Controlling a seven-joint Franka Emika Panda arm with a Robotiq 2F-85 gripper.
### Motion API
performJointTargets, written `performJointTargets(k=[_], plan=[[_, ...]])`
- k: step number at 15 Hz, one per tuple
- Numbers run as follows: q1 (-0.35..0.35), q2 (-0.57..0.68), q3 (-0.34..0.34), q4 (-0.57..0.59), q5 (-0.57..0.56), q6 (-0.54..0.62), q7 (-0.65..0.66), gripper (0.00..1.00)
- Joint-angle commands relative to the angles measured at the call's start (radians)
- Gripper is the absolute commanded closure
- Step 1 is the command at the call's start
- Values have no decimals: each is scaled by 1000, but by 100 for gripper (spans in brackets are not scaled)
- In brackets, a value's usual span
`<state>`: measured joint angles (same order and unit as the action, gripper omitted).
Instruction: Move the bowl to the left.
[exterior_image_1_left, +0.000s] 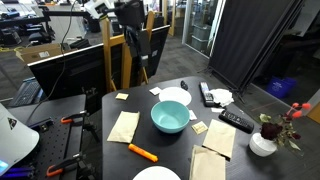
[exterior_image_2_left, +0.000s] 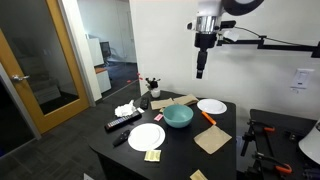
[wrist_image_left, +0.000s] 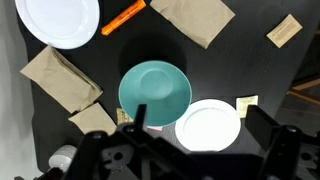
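The teal bowl (exterior_image_1_left: 169, 118) stands in the middle of the black table (exterior_image_1_left: 100, 120), seen in both exterior views (exterior_image_2_left: 179, 116) and in the wrist view (wrist_image_left: 155, 93). My gripper (exterior_image_2_left: 201, 68) hangs high above the table, well clear of the bowl, also seen at the top of an exterior view (exterior_image_1_left: 131, 50). In the wrist view its two fingers (wrist_image_left: 205, 125) stand wide apart with nothing between them, over the bowl's edge and a white plate (wrist_image_left: 209, 125).
White plates lie around the bowl (exterior_image_1_left: 174, 96) (exterior_image_1_left: 157, 176) (wrist_image_left: 58, 20). An orange marker (exterior_image_1_left: 143, 152), brown napkins (exterior_image_1_left: 123, 126) (exterior_image_1_left: 219, 138), yellow small packets (wrist_image_left: 284, 29), remotes (exterior_image_1_left: 236, 120) and a white vase with flowers (exterior_image_1_left: 264, 142) are on the table.
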<state>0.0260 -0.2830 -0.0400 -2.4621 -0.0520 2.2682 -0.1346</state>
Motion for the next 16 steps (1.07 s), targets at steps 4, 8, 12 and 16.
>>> performJointTargets(k=[4, 8, 12, 16], plan=[[-2, 210, 61, 78, -131, 88, 35, 0], [6, 292, 75, 106, -179, 107, 58, 0], [16, 358, 79, 120, -175, 142, 72, 0], [21, 415, 78, 119, -176, 194, 89, 0]])
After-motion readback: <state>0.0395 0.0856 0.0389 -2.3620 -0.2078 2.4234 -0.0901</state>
